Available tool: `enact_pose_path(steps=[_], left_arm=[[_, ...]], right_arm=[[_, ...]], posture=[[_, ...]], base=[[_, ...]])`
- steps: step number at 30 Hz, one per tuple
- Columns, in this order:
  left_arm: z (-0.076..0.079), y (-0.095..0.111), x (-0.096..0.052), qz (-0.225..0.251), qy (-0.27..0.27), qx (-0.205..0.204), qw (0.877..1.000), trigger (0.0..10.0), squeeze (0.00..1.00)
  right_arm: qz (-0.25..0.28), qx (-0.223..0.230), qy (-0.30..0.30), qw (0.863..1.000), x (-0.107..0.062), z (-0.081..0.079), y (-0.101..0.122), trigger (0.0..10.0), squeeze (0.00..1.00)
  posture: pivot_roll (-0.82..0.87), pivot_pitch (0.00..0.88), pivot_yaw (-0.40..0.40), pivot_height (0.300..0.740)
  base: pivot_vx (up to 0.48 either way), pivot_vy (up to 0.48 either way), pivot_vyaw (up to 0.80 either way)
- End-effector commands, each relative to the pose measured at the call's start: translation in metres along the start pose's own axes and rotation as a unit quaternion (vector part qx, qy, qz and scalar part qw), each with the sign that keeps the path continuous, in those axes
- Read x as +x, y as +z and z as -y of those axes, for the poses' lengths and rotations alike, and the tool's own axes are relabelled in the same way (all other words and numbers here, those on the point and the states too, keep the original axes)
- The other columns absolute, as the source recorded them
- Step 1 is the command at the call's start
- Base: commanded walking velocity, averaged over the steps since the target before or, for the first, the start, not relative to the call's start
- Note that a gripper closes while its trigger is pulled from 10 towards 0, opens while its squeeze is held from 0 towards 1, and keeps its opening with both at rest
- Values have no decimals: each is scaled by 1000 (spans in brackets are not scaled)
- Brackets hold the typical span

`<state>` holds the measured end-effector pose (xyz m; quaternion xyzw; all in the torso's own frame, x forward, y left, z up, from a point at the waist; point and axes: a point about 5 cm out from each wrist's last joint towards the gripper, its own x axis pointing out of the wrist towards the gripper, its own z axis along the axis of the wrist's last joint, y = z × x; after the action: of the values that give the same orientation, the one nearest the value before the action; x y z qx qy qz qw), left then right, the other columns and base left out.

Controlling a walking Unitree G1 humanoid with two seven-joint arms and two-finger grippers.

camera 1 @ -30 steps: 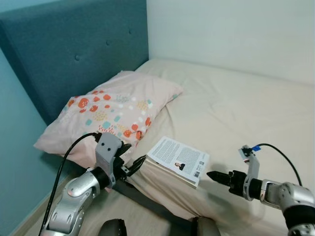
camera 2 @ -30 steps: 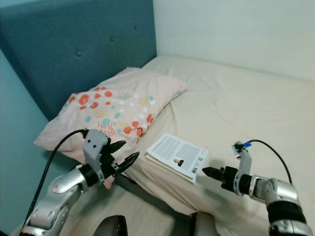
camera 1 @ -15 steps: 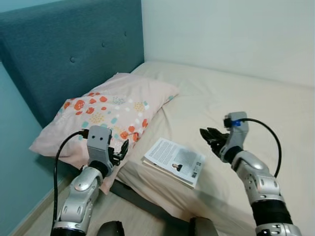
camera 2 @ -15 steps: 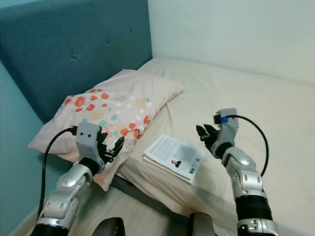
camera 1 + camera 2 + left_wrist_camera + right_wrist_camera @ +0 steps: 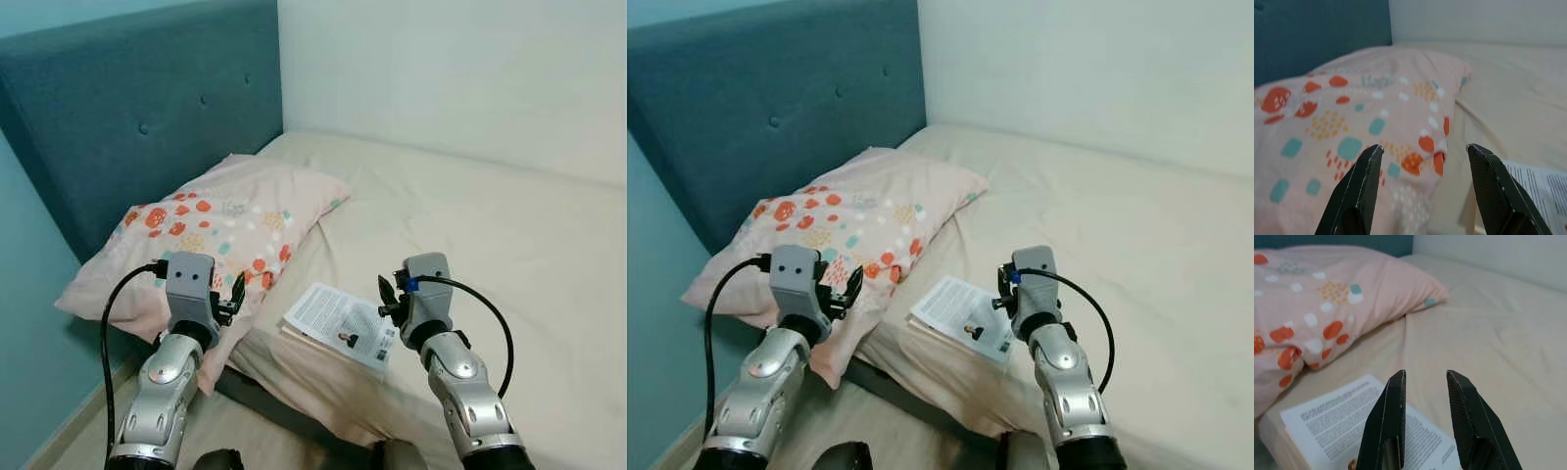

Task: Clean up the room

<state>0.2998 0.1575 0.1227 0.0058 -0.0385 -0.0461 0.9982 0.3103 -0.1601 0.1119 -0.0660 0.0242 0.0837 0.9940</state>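
Teal padded headboard backs one bed. One pink spotted pillow lies at the bed's head-end corner. The left tool hovers over the pillow's near end, fingers wide apart, empty. One book lies closed at the bed's near edge. The right tool hangs above it, slightly parted, empty.

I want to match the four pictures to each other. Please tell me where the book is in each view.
Left eye view: book on the bed's near edge, beside the right gripper.
Right eye view: same place, just right of the pillow.
Left wrist view: a printed corner past the open left gripper.
Right wrist view: under the open fingers.
Shared landmark: the pillow.
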Motion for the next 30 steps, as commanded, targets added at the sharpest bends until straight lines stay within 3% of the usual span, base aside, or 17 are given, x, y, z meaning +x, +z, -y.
enact_pose_path(steps=[1, 20, 30], left_arm=[[-1, -1, 0, 3, 10, 4, 1000, 10000, 0], [1, 1, 1, 20, 17, 12, 1000, 10000, 0], [5, -1, 0, 19, 17, 8, 1000, 10000, 0]], right_arm=[[11, -9, 0, 1000, -2, -4, -3, 10000, 0], [19, -31, 2, 999, -7, -24, -6, 10000, 0], [22, -34, -15, 999, -9, -21, -7, 10000, 0]], posture=[[67, 0, -37, 630], [65, 0, -42, 680], [75, 0, -43, 710]], base=[[0, 0, 0], [0, 0, 0], [0, 0, 0]])
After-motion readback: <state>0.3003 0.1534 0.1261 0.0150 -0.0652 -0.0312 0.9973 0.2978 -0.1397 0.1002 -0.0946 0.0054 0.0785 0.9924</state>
